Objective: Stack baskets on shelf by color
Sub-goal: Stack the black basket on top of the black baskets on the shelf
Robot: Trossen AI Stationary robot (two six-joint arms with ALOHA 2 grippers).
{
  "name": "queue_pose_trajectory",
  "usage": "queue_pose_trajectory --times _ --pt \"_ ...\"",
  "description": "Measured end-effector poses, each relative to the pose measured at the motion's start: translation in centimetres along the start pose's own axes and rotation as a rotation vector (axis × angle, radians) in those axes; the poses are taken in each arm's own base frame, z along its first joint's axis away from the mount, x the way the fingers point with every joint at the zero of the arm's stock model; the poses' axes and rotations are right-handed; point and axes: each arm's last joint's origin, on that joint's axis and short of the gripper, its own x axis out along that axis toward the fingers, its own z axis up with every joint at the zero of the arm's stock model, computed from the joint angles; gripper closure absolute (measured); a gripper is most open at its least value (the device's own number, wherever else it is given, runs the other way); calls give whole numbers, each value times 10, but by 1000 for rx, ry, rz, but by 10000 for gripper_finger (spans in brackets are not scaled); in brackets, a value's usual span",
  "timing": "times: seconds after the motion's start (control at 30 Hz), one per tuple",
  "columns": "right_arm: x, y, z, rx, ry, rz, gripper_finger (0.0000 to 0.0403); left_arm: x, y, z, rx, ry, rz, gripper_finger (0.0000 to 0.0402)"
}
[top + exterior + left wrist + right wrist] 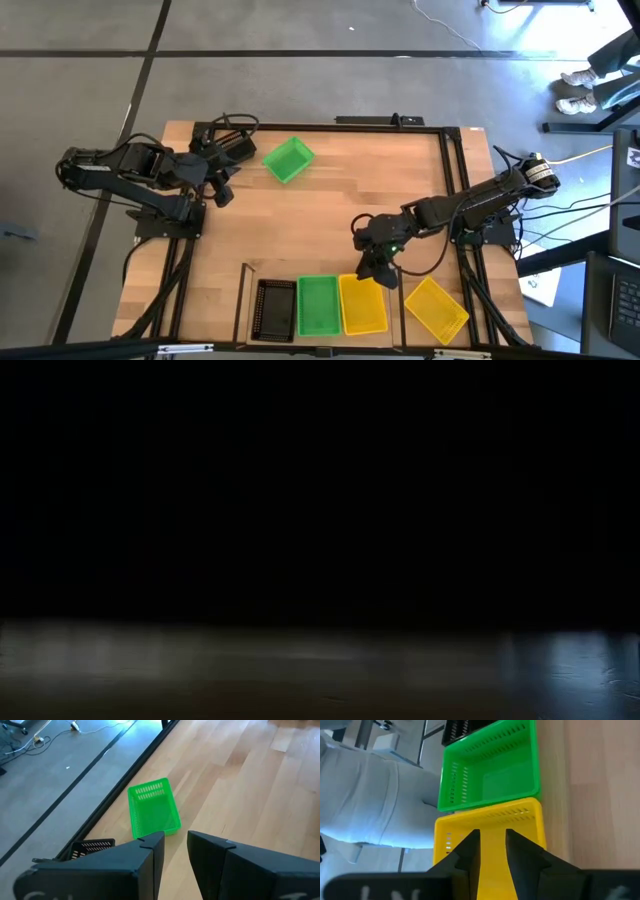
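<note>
Apparently all baskets (318, 305) sit empty.

wooden tabletop (320, 215), floor cables (455, 35), person's shoes (577, 90)

1. Both arms are dark, nearly black, built of chunky jointed segments; each stands at an outer edge of the desk (330, 225), left and right.
2. The right arm shows a pale, silvery round cap at the joint farthest from the desk's middle; thin black cables loop beside it.
3. A small green light glows on the right arm's wrist housing, over the desk.
4. The left end effector (175, 851) has two flat, matte black fingers with squared, angular tips.
5. The right end effector (492, 842) looks alike: black, wedge-shaped fingers; faint pale lettering marks the housing behind them.
</note>
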Motion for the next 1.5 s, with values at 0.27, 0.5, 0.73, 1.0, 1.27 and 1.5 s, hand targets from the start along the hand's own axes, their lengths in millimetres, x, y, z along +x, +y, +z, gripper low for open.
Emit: queue_pose_trajectory --times 0.27,0.5,0.73,1.0,1.27,1.5 --pt "9 1 -4 -81 32 -4 315 0 0 0 26 0 1 324" --pt "4 -4 5 -129 -78 -118 315 0 1 0 7 0 8 324" --pt "-10 0 27 -157 -233 -265 315 4 7 2 -213 2 58 324" --pt "-62 18 76 -215 -373 -370 315 21 29 6 -402 66 149 324" --pt "-129 22 106 -287 -343 -548 315 66 53 9 -489 270 159 324" --pt "-168 20 121 -338 -368 -546 315 113 82 0 -535 503 129 324"
